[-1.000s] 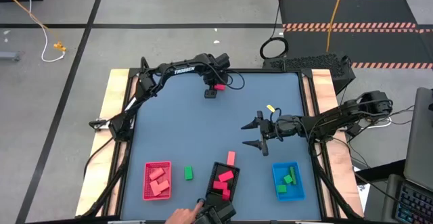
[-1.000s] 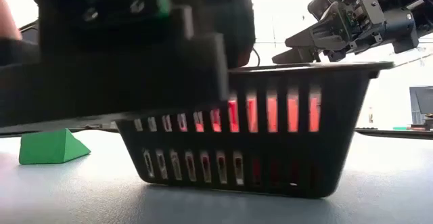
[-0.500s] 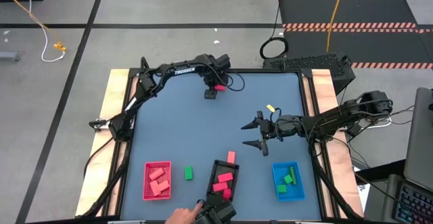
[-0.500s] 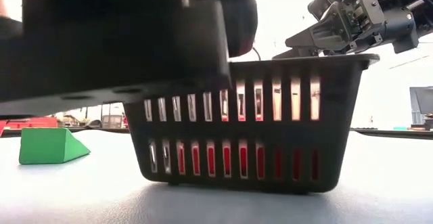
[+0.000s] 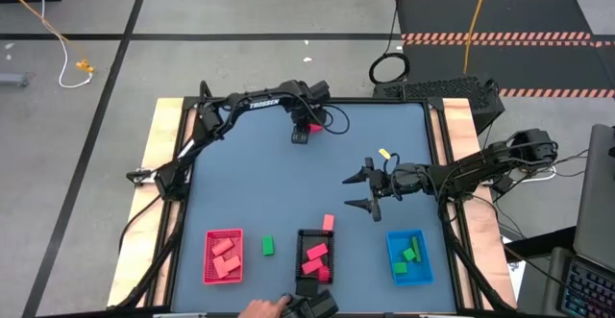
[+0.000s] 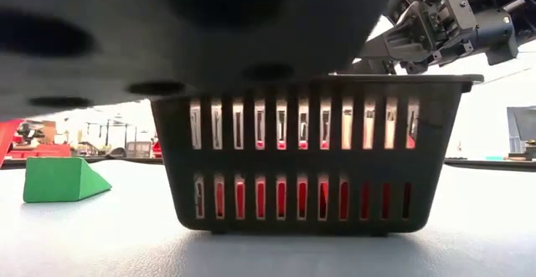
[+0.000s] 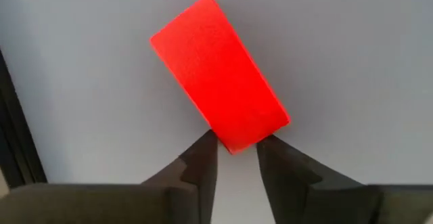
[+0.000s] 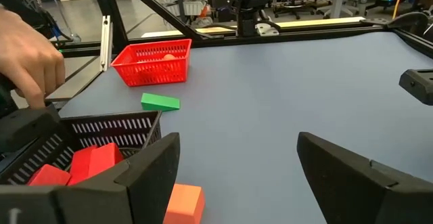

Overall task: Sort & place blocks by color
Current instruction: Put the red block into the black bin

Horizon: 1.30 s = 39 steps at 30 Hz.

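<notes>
With the bright pink-red block (image 7: 220, 82) pinched only at its near corner between the left gripper (image 7: 235, 158) fingers, a deeper, squarer hold looked wise before carrying it, while the right gripper (image 5: 365, 189) waited spread wide.

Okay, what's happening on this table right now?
A block sort is under way. The left end effector pinches one end of a bright red block at the table's far side. The right end effector hovers open mid-table. A person's hand is at the black tray, with a salmon block just outside it.
</notes>
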{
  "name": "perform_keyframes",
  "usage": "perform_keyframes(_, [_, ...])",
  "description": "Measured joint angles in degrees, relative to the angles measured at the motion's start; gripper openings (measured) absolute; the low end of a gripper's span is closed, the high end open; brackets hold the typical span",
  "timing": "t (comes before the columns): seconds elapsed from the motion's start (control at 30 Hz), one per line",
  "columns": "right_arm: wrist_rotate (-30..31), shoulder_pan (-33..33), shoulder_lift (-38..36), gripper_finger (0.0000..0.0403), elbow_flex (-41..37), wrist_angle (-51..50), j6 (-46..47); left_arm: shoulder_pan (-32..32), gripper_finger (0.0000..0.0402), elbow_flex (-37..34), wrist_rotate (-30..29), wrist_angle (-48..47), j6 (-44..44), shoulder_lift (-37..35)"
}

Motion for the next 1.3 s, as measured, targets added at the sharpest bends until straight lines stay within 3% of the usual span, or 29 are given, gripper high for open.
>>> perform_keyframes(0.27, [0.0, 0.0, 0.0, 0.0290, 0.0, -1.1, 0.6, -0.1, 0.0066, 0.2, -0.6, -2.9, -1.5, 0.0])
perform_keyframes(0.43, [0.0, 0.0, 0.0, 0.0290, 0.0, -1.7, 1.1, 0.0, 0.0080, 0.1, -2.0, -7.5, -2.0, -0.6])
perform_keyframes(0.67, [-0.2, 0.0, 0.0, 0.0290, 0.0, -1.7, 1.5, 0.0, 0.0133, 0.1, -0.7, -7.4, -6.1, -2.4])
perform_keyframes(1.1, [-0.4, 0.0, 0.0, 0.0290, 0.0, -2.6, 1.7, -1.6, 0.0287, 0.1, 2.1, 5.2, -28.2, -3.1])
perform_keyframes(1.3, [-0.5, 0.0, 0.0, 0.0290, 0.0, -2.6, 2.4, -0.6, 0.0322, 0.1, 0.4, 7.6, -36.4, -0.8])
